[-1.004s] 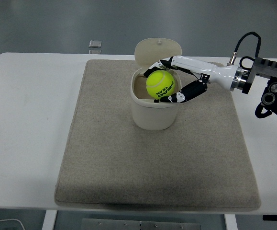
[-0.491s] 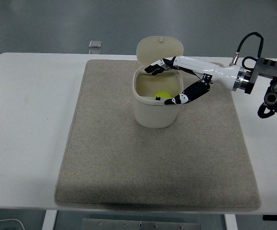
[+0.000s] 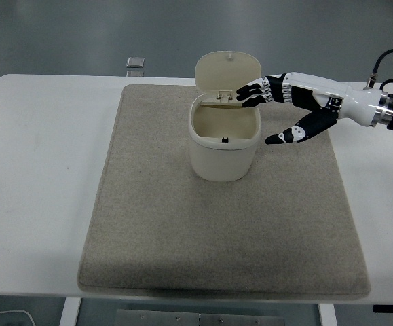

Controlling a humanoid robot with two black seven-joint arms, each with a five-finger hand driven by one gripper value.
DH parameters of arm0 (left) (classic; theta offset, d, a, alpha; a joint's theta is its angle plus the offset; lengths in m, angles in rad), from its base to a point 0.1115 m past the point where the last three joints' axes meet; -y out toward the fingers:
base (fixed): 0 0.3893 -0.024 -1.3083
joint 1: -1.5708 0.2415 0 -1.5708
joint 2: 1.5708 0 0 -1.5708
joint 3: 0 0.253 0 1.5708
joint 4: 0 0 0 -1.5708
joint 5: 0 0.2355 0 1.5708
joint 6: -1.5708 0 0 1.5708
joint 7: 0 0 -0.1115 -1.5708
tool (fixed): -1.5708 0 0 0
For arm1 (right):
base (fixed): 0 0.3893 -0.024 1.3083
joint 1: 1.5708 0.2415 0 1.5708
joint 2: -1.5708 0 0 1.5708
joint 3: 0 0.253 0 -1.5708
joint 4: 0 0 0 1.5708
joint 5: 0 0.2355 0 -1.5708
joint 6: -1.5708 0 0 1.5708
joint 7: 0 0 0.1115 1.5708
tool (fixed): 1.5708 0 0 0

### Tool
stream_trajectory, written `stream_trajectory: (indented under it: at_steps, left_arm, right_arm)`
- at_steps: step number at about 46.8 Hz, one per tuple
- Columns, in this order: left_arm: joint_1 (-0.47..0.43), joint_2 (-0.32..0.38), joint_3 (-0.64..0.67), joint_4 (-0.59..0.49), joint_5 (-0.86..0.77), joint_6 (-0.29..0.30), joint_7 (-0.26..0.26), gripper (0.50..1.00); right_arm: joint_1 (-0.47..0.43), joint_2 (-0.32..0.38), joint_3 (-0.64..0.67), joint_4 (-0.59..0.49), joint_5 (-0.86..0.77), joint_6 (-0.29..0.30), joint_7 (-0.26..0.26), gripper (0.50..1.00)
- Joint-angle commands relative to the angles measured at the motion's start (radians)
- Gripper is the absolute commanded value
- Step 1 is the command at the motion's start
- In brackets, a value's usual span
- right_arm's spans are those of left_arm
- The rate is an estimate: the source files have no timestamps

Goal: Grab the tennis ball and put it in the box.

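white table (image 3: pixel 40 170), beige mat (image 3: pixel 216 224), small grey object (image 3: pixel 135 63)

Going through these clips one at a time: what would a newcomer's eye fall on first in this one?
First the cream box with its lid flipped up, standing on the upper middle of the grey mat. Next the right hand, black and white, fingers spread and empty, just right of the box's rim. No tennis ball shows anywhere; the box's depth is hidden from this view.

One head camera looks from high up, forward and down. Most of the surface (image 3: pixel 47 170) shows, its near edge at the bottom.
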Motion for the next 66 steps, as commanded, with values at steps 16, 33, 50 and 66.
stream_trajectory:
  at_steps: [16, 33, 50, 66]
  left_arm:
    - [0.000, 0.000, -0.001, 0.000, 0.000, 0.000, 0.000, 0.992]
    - [0.000, 0.000, -0.001, 0.000, 0.000, 0.000, 0.000, 0.992]
    - [0.000, 0.000, 0.001, 0.000, 0.000, -0.001, 0.000, 0.992]
    - [0.000, 0.000, -0.001, 0.000, 0.000, 0.000, 0.000, 0.992]
  right_arm:
    - [-0.023, -0.002, -0.017, -0.215, 0.260, 0.001, -0.006, 0.858]
    - [-0.055, 0.059, -0.001, -0.366, 0.542, -0.079, -0.212, 0.856]
    - [-0.057, 0.124, 0.000, -0.387, 0.809, -0.198, -0.304, 0.856]
    - [-0.057, 0.144, 0.003, -0.387, 0.818, -0.226, -0.327, 0.856]
